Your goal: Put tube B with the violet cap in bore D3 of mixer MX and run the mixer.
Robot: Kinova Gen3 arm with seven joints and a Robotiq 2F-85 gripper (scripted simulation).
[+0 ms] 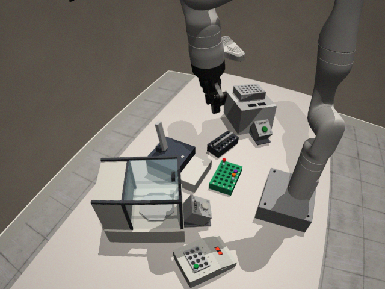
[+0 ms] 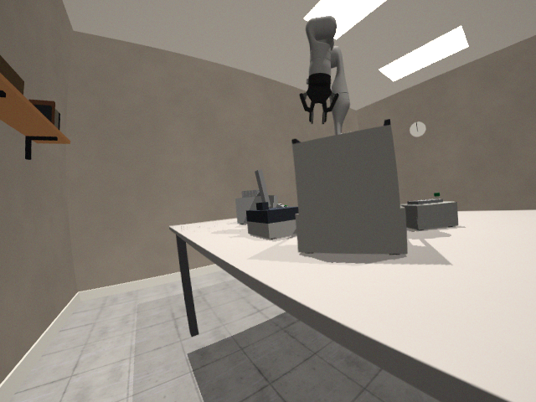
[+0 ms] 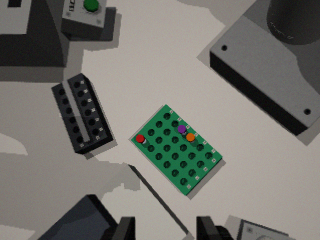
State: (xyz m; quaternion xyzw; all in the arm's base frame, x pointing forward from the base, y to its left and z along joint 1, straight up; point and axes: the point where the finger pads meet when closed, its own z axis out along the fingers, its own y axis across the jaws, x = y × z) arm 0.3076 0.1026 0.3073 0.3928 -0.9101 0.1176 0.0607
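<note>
End effector (image 1: pixel 215 107) (image 2: pixel 317 117) (image 3: pixel 166 231) high above table (image 1: pixel 242 198) (image 2: pixel 346 298) (image 3: pixel 165 65), fingers partly apart, nothing between. Violet-capped tube (image 1: pixel 235 171) (image 3: pixel 182 129) in green rack (image 1: pixel 220 186) (image 3: pixel 187 188), beside orange-capped tube (image 1: pixel 233 174) (image 3: pixel 190 137). 1 red-capped tube (image 1: pixel 224 159) (image 3: pixel 140 138) at rack's other side.

Lab stations spread over a bench (image 1: pixel 62 264) (image 2: pixel 389 276) (image 3: pixel 150 65), seen from the arm's base (image 1: pixel 269 192) (image 3: pixel 237 45).
The tube rack (image 1: pixel 219 188) (image 3: pixel 187 191) sits nearest, three tubes in it; behind, left to right, stand the dry block (image 1: pixel 203 276) (image 2: pixel 435 216), balance (image 1: pixel 144 235) (image 2: pixel 350 194), spectrophotometer (image 1: pixel 186 149) (image 2: pixel 275 229) (image 3: pixel 82 220), magnet block (image 1: pixel 222 143) (image 3: pixel 76 112) and mixer (image 1: pixel 233 115) (image 2: pixel 242 211) (image 3: pixel 30 50); one tube stands in the dry block.
</note>
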